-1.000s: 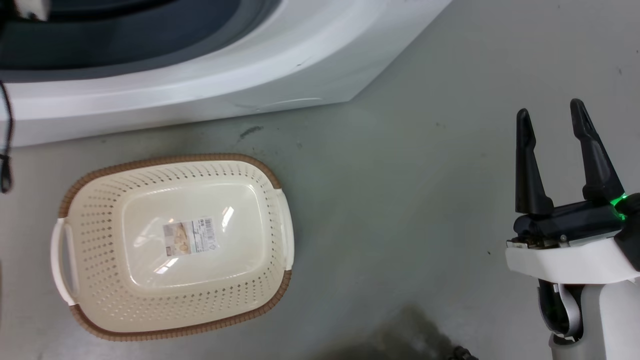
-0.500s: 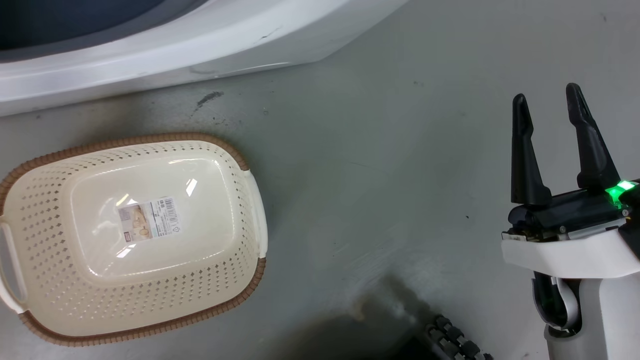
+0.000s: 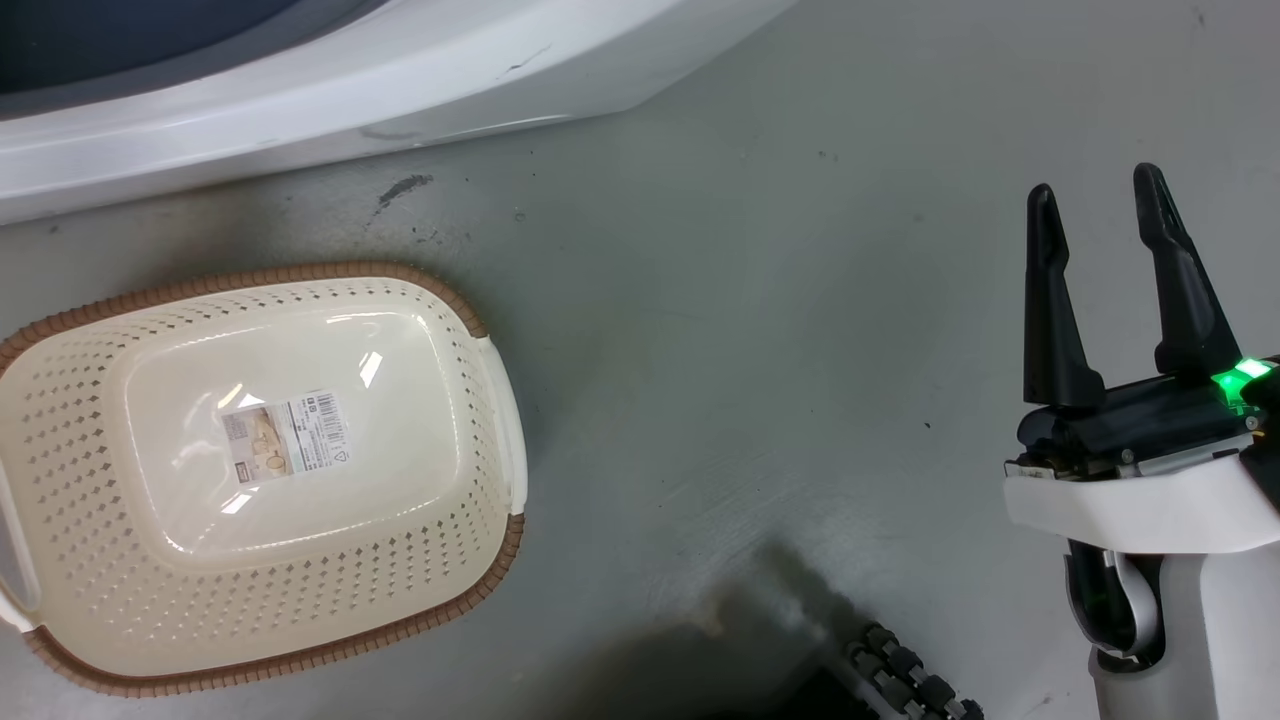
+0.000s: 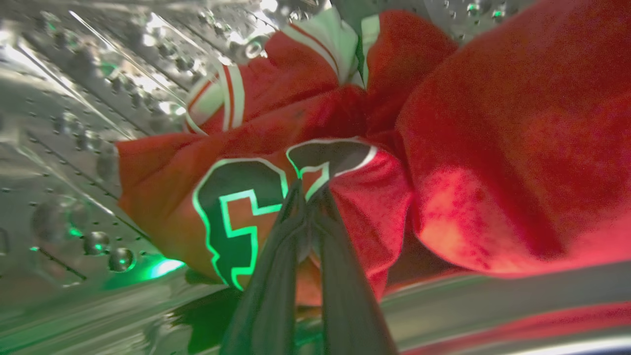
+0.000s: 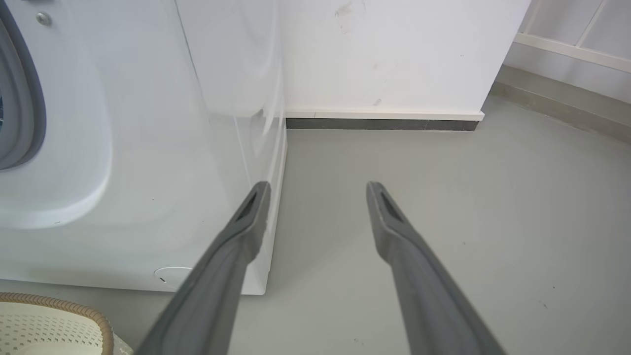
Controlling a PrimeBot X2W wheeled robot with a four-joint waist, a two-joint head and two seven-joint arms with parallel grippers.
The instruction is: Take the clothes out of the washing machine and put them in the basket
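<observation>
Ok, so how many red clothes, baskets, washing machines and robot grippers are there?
Red clothes: 2, the jersey and the plain red garment
Basket: 1
Washing machine: 1
Grippers: 2, the left gripper and the right gripper
Total: 6

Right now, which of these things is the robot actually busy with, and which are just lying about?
Part of the job:
numbered jersey, pinched by the shut left gripper; plain red garment beside it; washing machine; basket, empty, on the floor.

Just there:
right gripper, open and holding nothing; dark smudge; label inside the basket; white wall.
</observation>
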